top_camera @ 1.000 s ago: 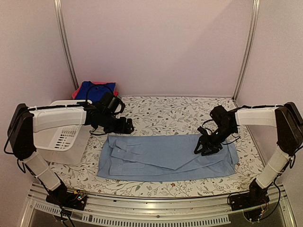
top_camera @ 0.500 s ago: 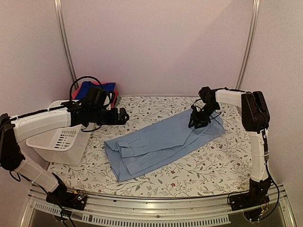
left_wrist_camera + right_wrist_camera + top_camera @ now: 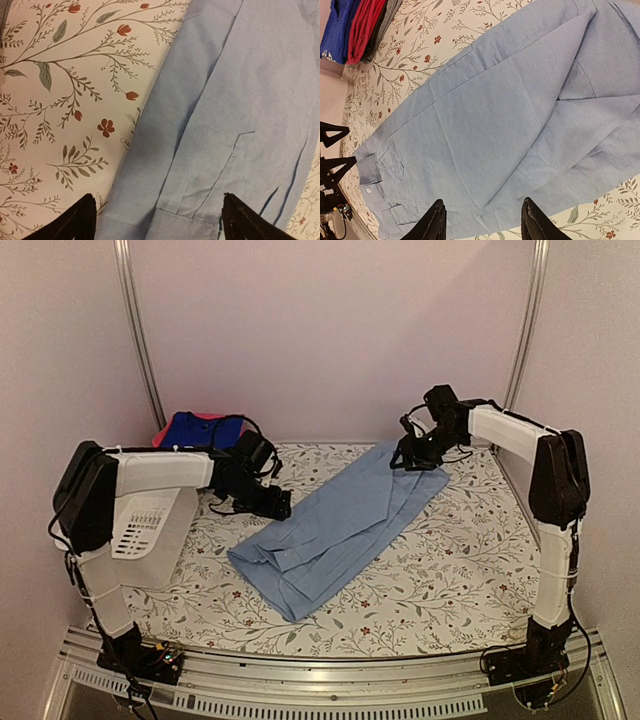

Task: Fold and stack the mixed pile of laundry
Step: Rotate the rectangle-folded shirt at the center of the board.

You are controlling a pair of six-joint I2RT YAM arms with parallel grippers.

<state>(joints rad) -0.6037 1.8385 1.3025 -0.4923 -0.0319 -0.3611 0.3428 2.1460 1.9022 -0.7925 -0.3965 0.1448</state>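
Folded blue and pink-red garments [image 3: 195, 428] are stacked just behind the white slotted basket [image 3: 150, 530]. The pale-blue button shirt [image 3: 335, 530] is laid diagonally to the right of the basket, judged partly folded lengthwise and not yet stacked. The left gripper [image 3: 155, 212] is spread wide over the cuff end nearest the basket. The right gripper [image 3: 482, 217] is held half spread at the end farthest from the basket, with nothing seen pinched.
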